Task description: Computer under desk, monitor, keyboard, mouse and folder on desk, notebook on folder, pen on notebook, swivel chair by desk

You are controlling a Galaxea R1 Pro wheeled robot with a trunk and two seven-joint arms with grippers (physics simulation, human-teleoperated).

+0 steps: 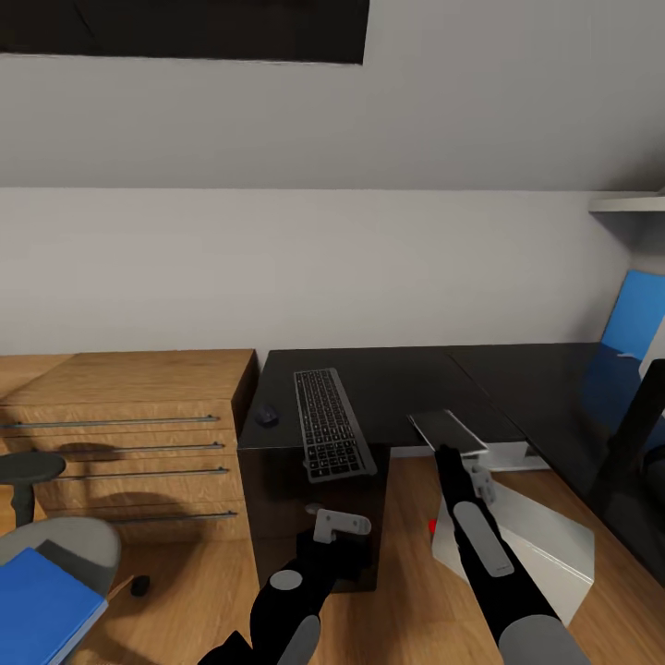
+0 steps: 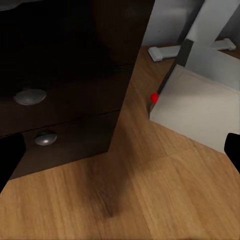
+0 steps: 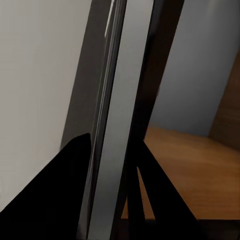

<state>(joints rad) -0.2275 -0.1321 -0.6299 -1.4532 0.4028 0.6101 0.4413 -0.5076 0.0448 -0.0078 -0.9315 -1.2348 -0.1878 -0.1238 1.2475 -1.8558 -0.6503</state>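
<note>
The keyboard [image 1: 328, 434] lies lengthwise on the glossy black desk [image 1: 406, 379], with the small dark mouse [image 1: 268, 417] to its left. My right gripper [image 1: 452, 451] is shut on the thin dark grey notebook [image 1: 449, 429] at the desk's front edge; the notebook [image 3: 112, 125] stands edge-on between my dark fingers [image 3: 55, 195]. My left gripper [image 1: 340, 525] hangs open low in front of the desk's dark drawer block [image 2: 60, 90]. The grey-white computer [image 1: 526, 540] lies tilted on the floor under the desk. The blue folder [image 1: 42, 605] rests on the swivel chair [image 1: 78, 545] at lower left.
A light wooden drawer unit [image 1: 129, 434] stands left of the desk. A blue wall panel [image 1: 637, 319] and a black slanted shape [image 1: 637, 434] are at the right edge. A small dark wheel of the chair stands on the wood floor [image 2: 125, 200].
</note>
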